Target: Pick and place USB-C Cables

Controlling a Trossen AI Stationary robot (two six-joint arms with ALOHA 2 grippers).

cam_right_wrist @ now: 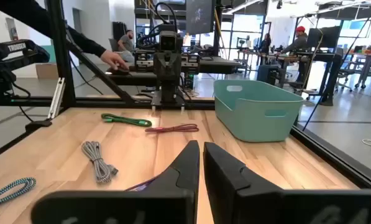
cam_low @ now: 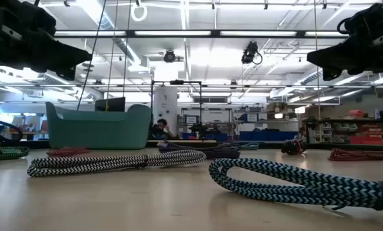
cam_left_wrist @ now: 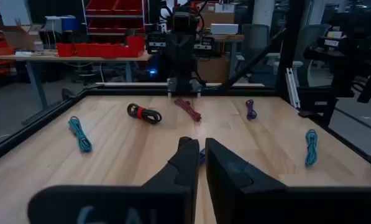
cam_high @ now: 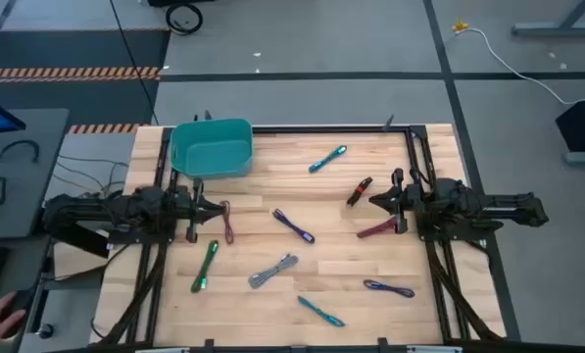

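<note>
The counter is the biggest thing in play, and its open spread is the first risk: the cables lie scattered well apart, so any reach crosses others and could drag one off line. The teal bin sits at the far left corner beside the left arm; a cable carried from the right half has a long trip, and a loose coil could catch on the bin's rim and spill outside.

Both arms wait at the counter's sides. The left pincer has its fingers nearly together with nothing between them; the right pincer looks the same, narrow and empty. Closed that far, either would need to spread before descending or it will only push a cable.

The USB-C Cables themselves are thin and springy: grey at centre, green and maroon by the left arm, purple mid-counter, another maroon and a black-red one just before the right pincer, teal ones far and near, and a purple one near right. A pinch on one strand may unwind the coil.

The bin's inside seems empty from above, though its near wall hides part of the floor.
</note>
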